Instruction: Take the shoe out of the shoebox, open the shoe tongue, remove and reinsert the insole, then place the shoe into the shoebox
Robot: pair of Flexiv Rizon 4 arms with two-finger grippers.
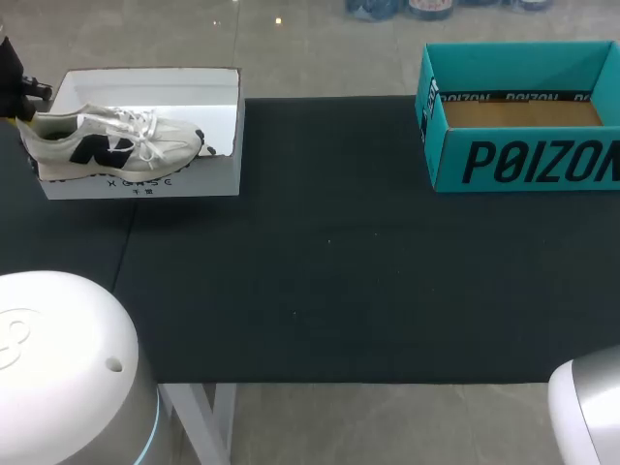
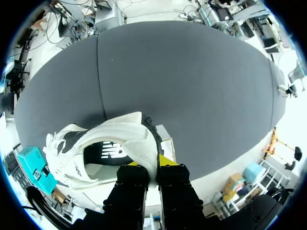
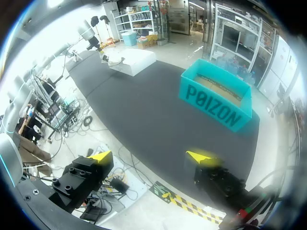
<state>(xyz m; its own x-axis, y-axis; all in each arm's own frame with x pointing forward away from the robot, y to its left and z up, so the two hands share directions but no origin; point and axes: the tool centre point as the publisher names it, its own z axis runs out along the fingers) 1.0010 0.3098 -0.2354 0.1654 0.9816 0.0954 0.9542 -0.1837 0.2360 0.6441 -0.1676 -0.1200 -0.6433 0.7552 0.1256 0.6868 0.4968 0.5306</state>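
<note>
Head view, item 1: left end effector [image 1: 17, 89] sits at the far left edge of the worktop [image 1: 320, 281], level with the white shoebox [image 1: 145, 184], and reaches the heel of the shoe [image 1: 107, 140].

Left wrist view: left end effector [image 2: 157, 165] has its fingers pressed together on the rear collar of the shoe [image 2: 103, 143], pinching it from both sides. The shoe's opening faces the camera. Its toe points away, toward the teal box [image 2: 33, 167].

Item 2, shoe: cream upper, dark side emblem, white laces. It lies lengthwise over the white shoebox, heel to the left and toe to the right. Whether the sole rests on the box cannot be told.

Item 3, right arm [image 1: 586, 407]: only its housing shows at the near right corner. In the right wrist view the right end effector [image 3: 149, 157] is spread wide and holds nothing. It hangs off the near edge of the worktop [image 3: 144, 105].

Item 4, teal box [image 1: 513, 145]: open-topped, at the far right of the worktop and well apart from the white shoebox. Bare dark worktop lies between the two.
</note>
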